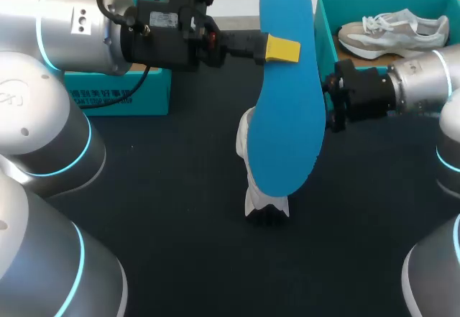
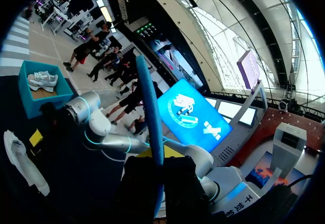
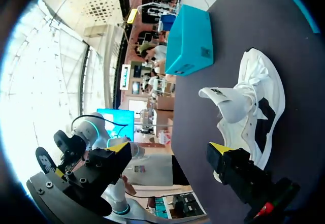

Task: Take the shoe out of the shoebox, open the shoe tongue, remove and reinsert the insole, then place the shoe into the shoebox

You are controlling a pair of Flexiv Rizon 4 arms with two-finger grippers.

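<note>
The black worktop [image 1: 180, 209] is reached over by the left arm [image 1: 79, 29] from the far left and by the right arm [image 1: 424, 80] from the right. An open teal shoebox [image 1: 327, 22] is set at the far right corner, and a second shoe [image 1: 395, 33], pale with white laces, is seen lying inside it. An open teal box [image 1: 118, 94] is placed at the far left, partly hidden behind the left arm. The blue insole [image 1: 287, 116] is held raised above the middle of the worktop, its flat face turned upward towards the head camera; it is clamped near its far end by the left tool [image 1: 282, 49], one yellow tip being pressed on the upper face. The white shoe [image 1: 246, 144] is found on the worktop beneath the insole and is largely covered by it from above; in the right wrist view its tongue is seen folded out and the dark inside exposed. The right tool [image 3: 170, 147] is spread wide and holds nothing, one finger being just beside the shoe
</note>
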